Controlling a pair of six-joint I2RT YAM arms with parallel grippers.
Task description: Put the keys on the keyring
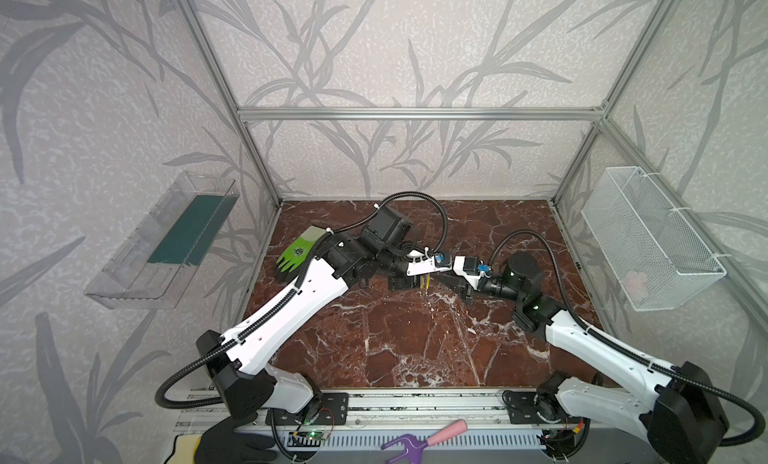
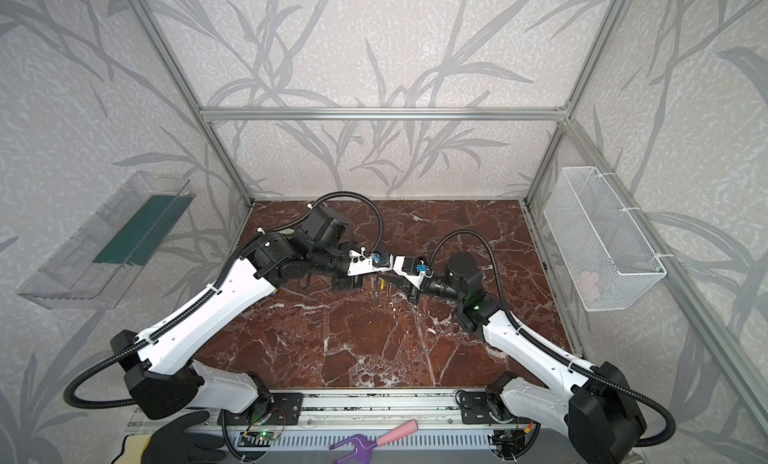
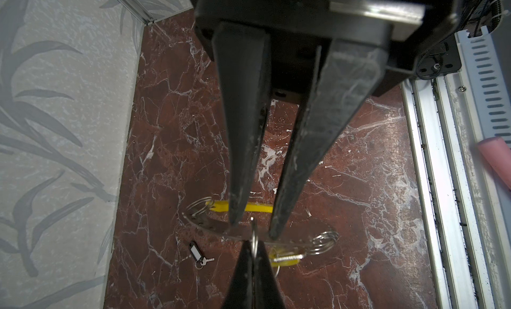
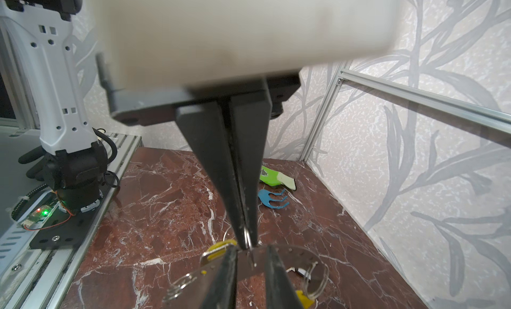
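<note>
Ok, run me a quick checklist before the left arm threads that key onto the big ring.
1. Right gripper clamped on the keyring, off the table: ok.
2. Left gripper pinching the yellow-tagged key by its small ring: ok.
3. Small ring at the keyring's band: ok.
4. Small ring already threaded on: cannot tell.
5. Black-fob key on the keyring: not ok, it lies on the table.

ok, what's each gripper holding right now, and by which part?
Right gripper grips the keyring across its grey band. Left gripper pinches the yellow-tagged key by its small split ring, at the fingertips.
</note>
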